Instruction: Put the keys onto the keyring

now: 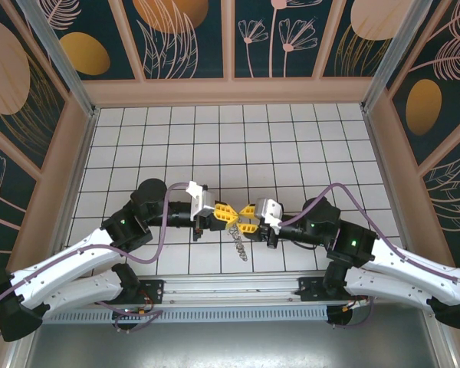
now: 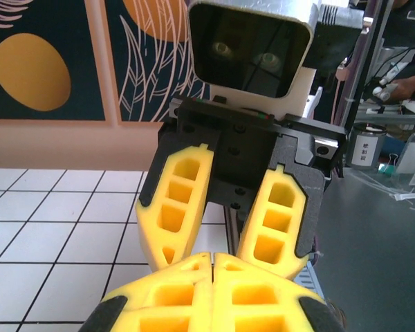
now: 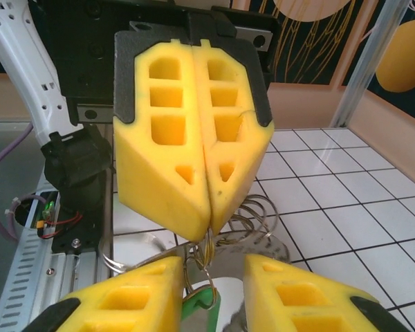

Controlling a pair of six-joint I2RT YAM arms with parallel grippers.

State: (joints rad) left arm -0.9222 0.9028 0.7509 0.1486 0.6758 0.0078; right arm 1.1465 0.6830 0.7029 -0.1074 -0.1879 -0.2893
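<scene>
My left gripper (image 1: 225, 214) is shut on the keyring (image 3: 213, 280), a thin wire loop pinched at its yellow fingertips (image 3: 194, 194). A green-headed key (image 3: 201, 309) hangs from that loop. My right gripper (image 3: 213, 268) faces the left one tip to tip, its jaws apart on either side of the loop and the green key, which sits near its left finger. Several more wire loops (image 3: 257, 218) and grey metal keys (image 1: 240, 245) dangle below both grippers, above the tiled floor. In the left wrist view my left gripper (image 2: 213, 257) is shut, with the right gripper's fingers (image 2: 182, 200) spread just beyond.
Both arms meet over the near middle of the white tiled floor (image 1: 215, 146). A metal rail (image 1: 230, 291) runs along the near edge by the arm bases. Patterned walls (image 1: 230, 38) with wooden rims enclose the far and side edges.
</scene>
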